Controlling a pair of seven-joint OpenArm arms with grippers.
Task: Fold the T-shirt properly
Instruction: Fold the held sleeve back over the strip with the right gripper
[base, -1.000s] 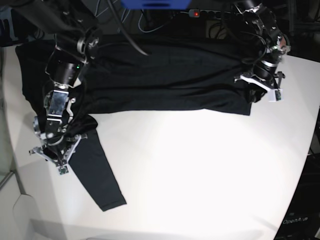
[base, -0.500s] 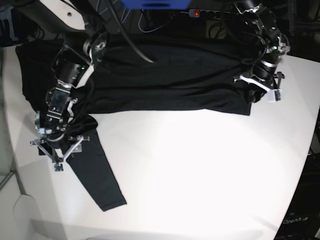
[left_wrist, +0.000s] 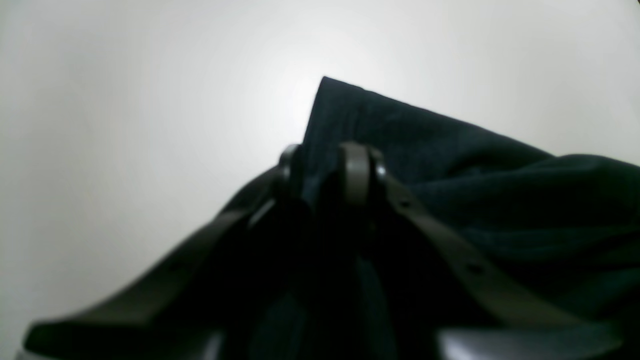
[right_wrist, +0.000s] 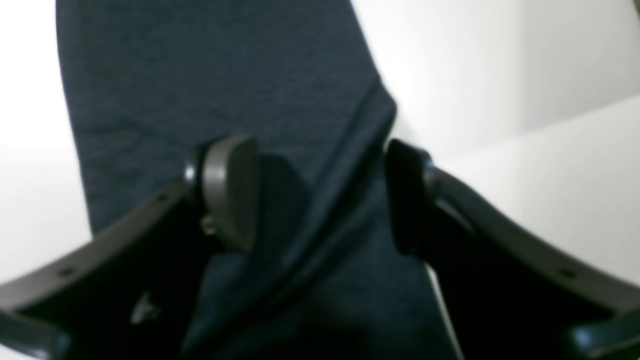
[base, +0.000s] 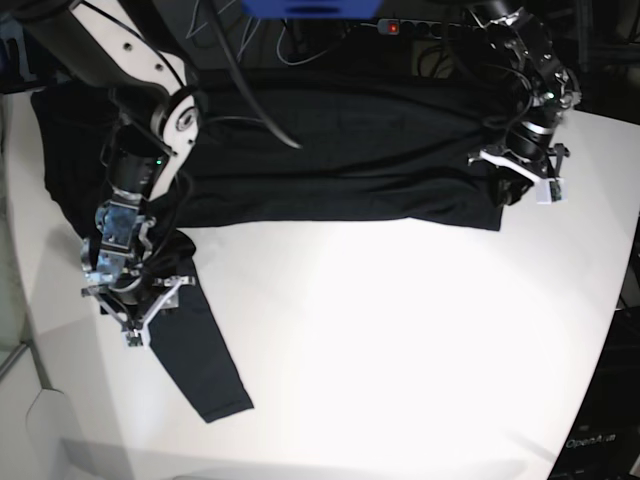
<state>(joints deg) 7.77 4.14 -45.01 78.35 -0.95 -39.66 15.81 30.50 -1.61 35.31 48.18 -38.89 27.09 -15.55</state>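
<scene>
- Table (base: 400, 330): white surface filling most of the base view, bare across the centre and lower right of the frame.
- T-shirt (base: 330, 150): black long-sleeved garment spread in a wide band across the upper part of the base view, its lower hem running nearly level from left of centre to the right. One sleeve (base: 200, 350) hangs down toward the lower left of the frame, ending in a squared cuff.
- Right arm (base: 150, 110): white-and-black links entering from the upper left of the base view and reaching down over the top of the sleeve.
- Left arm (base: 530, 70): dark links entering from the upper right of the base view, ending at the shirt's right end.
- Right gripper (right_wrist: 320, 195): jaws stand apart in the right wrist view, one finger pad (right_wrist: 230, 192) on each side of a fold of sleeve fabric; neither pad appears to press the cloth, though the view is blurred.
- Left gripper (left_wrist: 325, 170): jaws drawn close together in the left wrist view, clamped on a raised corner of the shirt that pokes up between and beyond the fingertips.
- Power strip (base: 400, 26): at the top edge of the base view, showing a small red light.
</scene>
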